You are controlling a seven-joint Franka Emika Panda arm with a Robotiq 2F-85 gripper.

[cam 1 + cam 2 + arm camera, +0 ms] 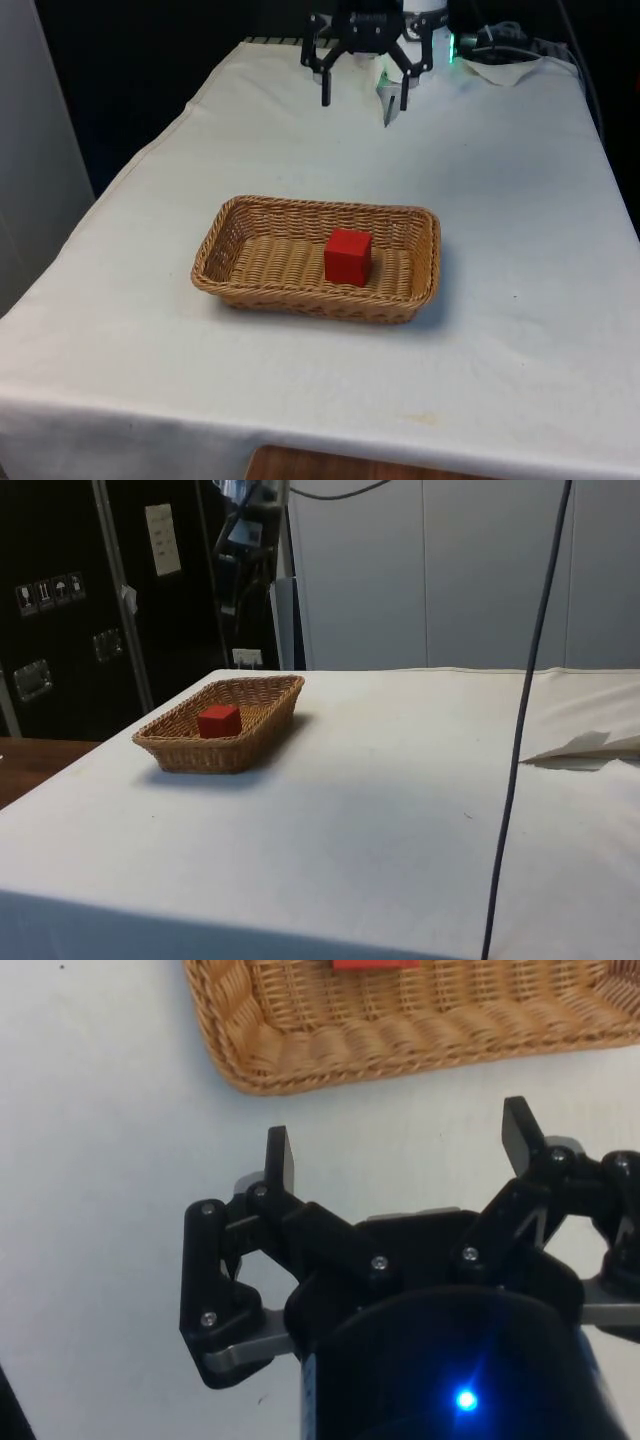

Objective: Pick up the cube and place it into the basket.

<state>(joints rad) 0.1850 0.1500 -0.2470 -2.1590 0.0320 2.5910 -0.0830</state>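
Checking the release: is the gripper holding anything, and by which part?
Nothing is held. The gripper is open and raised behind the wicker basket; the red cube sits inside it.

A white cloth (480,200) covers the tabletop in the front view. In the side view, a dark cable (525,720) hangs down the right of the frame, and a dark cabinet (60,600) with white labels stands at upper left.
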